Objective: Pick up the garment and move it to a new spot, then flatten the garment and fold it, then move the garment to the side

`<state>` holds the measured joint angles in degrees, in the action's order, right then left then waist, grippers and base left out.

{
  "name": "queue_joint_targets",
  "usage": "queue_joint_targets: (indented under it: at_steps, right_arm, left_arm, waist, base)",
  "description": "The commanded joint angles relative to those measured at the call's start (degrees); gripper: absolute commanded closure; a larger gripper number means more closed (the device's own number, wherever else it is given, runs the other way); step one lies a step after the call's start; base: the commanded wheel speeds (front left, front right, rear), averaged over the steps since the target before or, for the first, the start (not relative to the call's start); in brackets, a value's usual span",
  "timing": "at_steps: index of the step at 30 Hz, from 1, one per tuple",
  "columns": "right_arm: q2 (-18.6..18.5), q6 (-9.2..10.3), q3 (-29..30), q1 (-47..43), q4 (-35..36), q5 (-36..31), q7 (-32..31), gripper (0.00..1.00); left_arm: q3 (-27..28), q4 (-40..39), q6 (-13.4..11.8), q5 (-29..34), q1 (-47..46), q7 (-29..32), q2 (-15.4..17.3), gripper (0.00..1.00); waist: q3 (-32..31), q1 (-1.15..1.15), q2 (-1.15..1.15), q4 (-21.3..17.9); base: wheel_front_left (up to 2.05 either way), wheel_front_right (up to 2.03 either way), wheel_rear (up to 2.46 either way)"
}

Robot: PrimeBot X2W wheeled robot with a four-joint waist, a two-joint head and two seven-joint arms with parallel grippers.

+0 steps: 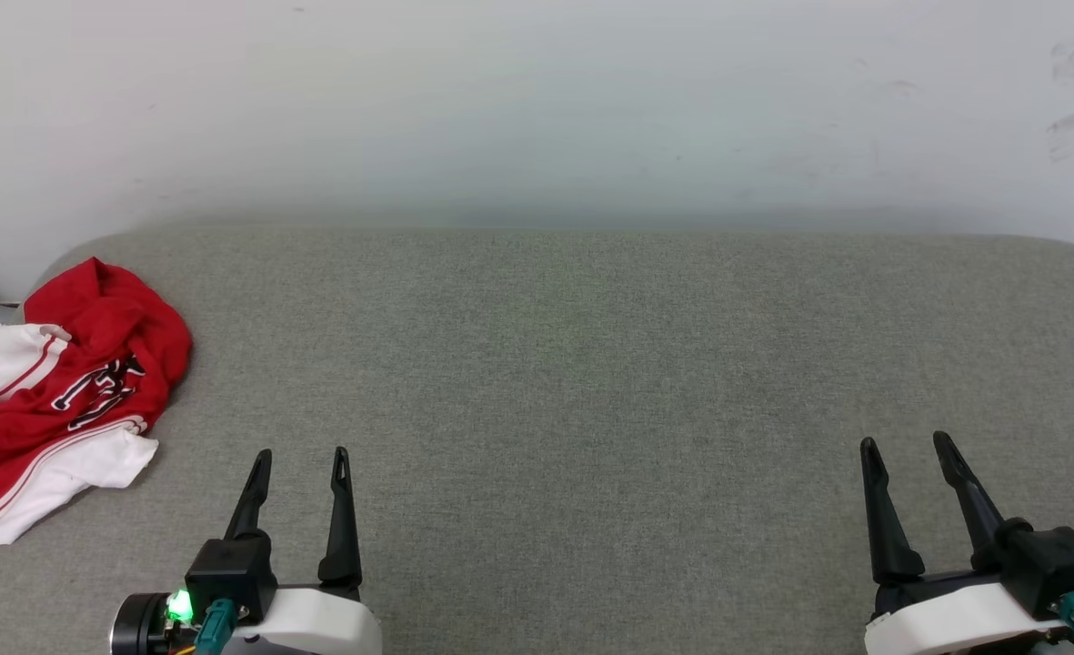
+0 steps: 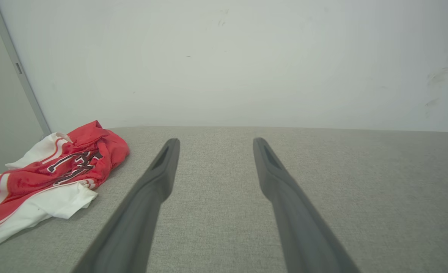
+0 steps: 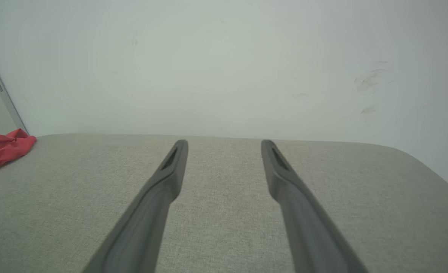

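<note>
Just beside the garment [image 1: 64, 382], crumpled on the desk [image 1: 591, 364], the left gripper [image 1: 302, 455] hovers with fingers spread and empty. The right gripper [image 1: 905, 443], also spread, sits well apart from it. Best to pinch a raised red fold, then lift clear.

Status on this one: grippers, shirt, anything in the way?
Left gripper open, empty. Right gripper open, empty. Shirt crumpled at far left of the grey surface, untouched. Nothing in the way.
</note>
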<state>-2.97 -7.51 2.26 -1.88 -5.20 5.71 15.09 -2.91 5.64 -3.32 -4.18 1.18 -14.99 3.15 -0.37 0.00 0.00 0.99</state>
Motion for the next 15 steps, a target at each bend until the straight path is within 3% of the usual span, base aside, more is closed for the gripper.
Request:
queue_joint_targets:
  at_steps: [1,15]
  right_arm:
    - [0.17,0.04,0.13,-0.21,-0.04,0.44,0.12,0.0]
    - [0.17,0.04,0.51,-0.18,-0.61,2.1,0.12,0.0]
  left_arm:
    - [0.27,0.09,0.24,-0.08,0.43,-0.3,-0.06,0.0]
    - [1.04,0.74,1.37,-1.01,0.09,-0.3,-0.29,0.0]
  waist:
    - [-0.01,0.0,0.0,0.0]
    - [0.09,0.0,0.0,0.21]
  base:
    - [0.0,0.0,0.0]
    - [0.0,0.0,0.0]
